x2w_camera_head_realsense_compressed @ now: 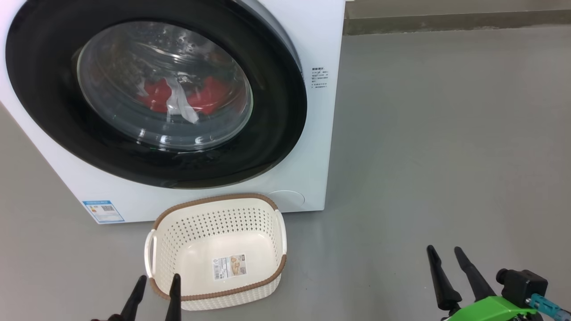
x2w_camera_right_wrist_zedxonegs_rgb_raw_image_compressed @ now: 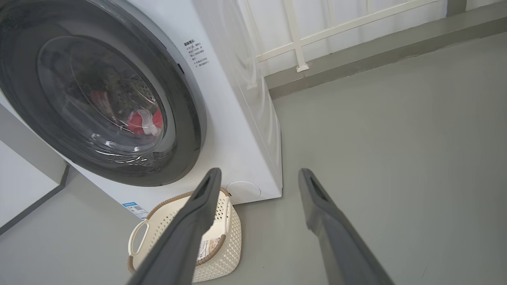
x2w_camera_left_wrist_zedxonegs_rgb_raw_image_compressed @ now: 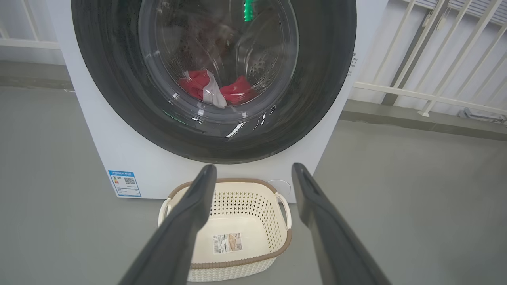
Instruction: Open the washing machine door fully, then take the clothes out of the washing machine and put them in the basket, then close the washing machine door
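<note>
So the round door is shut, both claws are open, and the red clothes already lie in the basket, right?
Not quite. The head view shows the clothes inside the washing machine, behind the glass; the basket holds no clothes. The rest stands: the washing machine door is shut, and the left claw and right claw are open.

The washing machine door (x2w_camera_head_realsense_compressed: 156, 58) sits shut against the washing machine (x2w_camera_head_realsense_compressed: 321, 133), barring the way into its drum, and the basket (x2w_camera_head_realsense_compressed: 214, 198) stands just before the machine's lower front edge, mouth up and unblocked from above — the floor (x2w_camera_head_realsense_compressed: 446, 133) beside the machine's right flank gives open passage.
</note>
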{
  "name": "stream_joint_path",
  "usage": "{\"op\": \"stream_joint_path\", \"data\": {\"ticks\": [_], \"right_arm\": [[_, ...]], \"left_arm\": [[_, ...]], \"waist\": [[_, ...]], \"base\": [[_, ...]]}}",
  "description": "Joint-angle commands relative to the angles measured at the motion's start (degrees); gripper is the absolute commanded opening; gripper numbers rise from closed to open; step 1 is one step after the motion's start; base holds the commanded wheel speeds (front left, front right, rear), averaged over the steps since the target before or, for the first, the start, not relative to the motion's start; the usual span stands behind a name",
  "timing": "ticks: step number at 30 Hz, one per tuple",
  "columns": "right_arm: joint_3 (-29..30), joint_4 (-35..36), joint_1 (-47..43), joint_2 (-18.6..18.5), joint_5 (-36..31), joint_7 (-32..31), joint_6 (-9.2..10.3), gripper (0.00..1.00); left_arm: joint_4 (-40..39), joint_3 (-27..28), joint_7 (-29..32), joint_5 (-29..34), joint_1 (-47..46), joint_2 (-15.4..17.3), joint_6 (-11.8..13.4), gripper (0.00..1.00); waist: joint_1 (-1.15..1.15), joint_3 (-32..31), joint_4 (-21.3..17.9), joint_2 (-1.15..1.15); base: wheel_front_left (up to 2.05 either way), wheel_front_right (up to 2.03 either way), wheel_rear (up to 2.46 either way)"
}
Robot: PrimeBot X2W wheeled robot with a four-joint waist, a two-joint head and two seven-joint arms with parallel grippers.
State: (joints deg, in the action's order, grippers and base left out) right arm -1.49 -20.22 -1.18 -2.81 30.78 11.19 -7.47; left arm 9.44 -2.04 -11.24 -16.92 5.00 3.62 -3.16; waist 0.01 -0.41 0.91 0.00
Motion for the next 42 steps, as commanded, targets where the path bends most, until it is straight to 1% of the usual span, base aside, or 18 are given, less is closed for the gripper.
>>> {"op": "stream_joint_path", "data": {"ticks": [1, 10, 17, 28, 32, 33, 34, 35, 39, 42], "right_arm": [[-0.79, 1.63, 0.12, -0.64, -1.54, 0.96, -0.02, 1.00], [2.29, 2.83, -1.87, -0.37, -7.10, 2.65, -0.02, 1.00], [2.35, 3.23, -2.44, -0.25, -11.14, 3.81, -0.02, 1.00], [2.58, 3.70, -2.60, -0.11, -11.24, 3.81, -0.02, 1.00], [1.91, 4.23, -2.37, -0.09, -10.25, 3.81, -0.02, 1.00], [1.51, 4.54, -2.20, -0.09, -9.28, 3.81, -0.02, 0.45], [1.42, 4.77, -2.00, -0.09, -7.46, 3.81, -0.02, 0.10], [1.13, 4.85, -1.76, -0.09, -6.10, 3.81, -0.02, 0.00], [-0.33, 4.89, 0.70, -0.08, -1.50, 3.81, -0.02, 0.00], [-0.67, 5.31, 4.61, -0.08, 2.68, 3.81, -0.02, 0.00]], "left_arm": [[-1.65, 1.81, -0.87, 1.97, -0.42, 0.25, -0.48, 1.00], [-1.50, 2.71, -2.58, 8.70, 0.30, -0.22, -1.45, 1.00], [-1.70, 3.17, -3.75, 13.47, 0.43, -0.43, -1.85, 1.00], [-1.24, 3.87, -3.75, 13.11, 0.21, -0.65, -2.51, 1.00], [-1.03, 3.97, -3.75, 12.97, 0.02, -0.68, -2.68, 1.00], [-0.99, 4.00, -3.75, 12.93, -0.05, -0.69, -2.73, 1.00], [-0.97, 4.02, -3.75, 12.89, -0.13, -0.69, -2.77, 1.00], [-0.95, 3.99, -3.75, 12.85, -0.21, -0.70, -2.81, 1.00], [-1.01, 3.65, -3.75, 12.52, -0.57, -0.72, -3.00, 1.00], [-1.18, 3.31, -3.75, 12.05, -1.15, -0.73, -3.17, 1.00]], "waist": [[-0.01, 0.00, -0.02, 0.00], [-0.01, -0.06, -0.39, 0.00], [-0.01, 0.09, -0.57, 0.00], [-0.01, 0.31, -0.55, 0.00], [-0.01, 0.42, -0.50, 0.00], [-0.01, 0.50, -0.51, 0.00], [-0.01, 0.61, -0.52, 0.00], [-0.01, 0.73, -0.49, 0.00], [-0.01, 1.65, -0.36, 0.00], [-0.01, 3.34, -0.23, 0.00]], "base": [[0.00, 0.00, 0.00], [0.00, 0.00, 0.00], [0.00, 0.00, 0.00], [0.00, 0.00, 0.00], [0.00, 0.00, 0.00], [0.00, 0.00, 0.00], [0.00, 0.00, 0.00], [0.00, 0.00, 0.00], [0.00, 0.00, 0.00], [0.00, 0.00, 0.00]]}}
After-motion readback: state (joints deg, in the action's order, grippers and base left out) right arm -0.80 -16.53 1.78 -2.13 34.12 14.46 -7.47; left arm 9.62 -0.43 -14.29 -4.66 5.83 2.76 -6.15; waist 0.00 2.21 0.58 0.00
